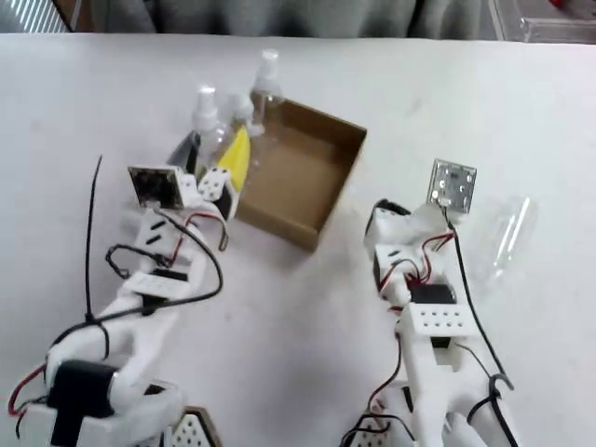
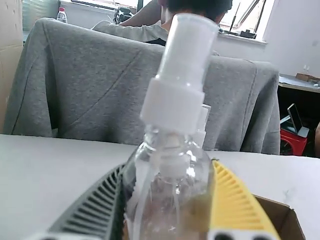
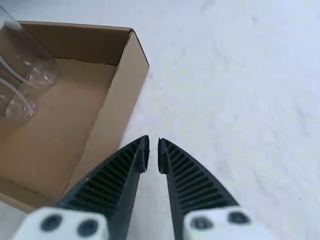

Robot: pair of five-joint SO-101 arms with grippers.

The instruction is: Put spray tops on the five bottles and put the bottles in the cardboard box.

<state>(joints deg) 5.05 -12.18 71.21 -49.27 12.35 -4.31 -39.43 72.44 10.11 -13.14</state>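
The left gripper [image 2: 167,175] is clamping a clear plastic bottle [image 2: 170,210] with a white spray top [image 2: 180,75] between ribbed fingers. The right gripper [image 3: 152,152], ribbed black jaws nearly touching, is hovering empty just beside the cardboard box [image 3: 112,105].

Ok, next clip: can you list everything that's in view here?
cardboard box: 1, brown, mid-table between the arms.
spray-topped bottles: 2, clear, white tops, inside the box's far corner.
held bottle: 1, clear, white spray top, at the box's edge.
lying bottle: 1, clear, on the table, right of the right gripper.
table: 1, white.
left gripper: 1, grey and yellow, shut on the held bottle.
right gripper: 1, black, shut, empty, near the box.
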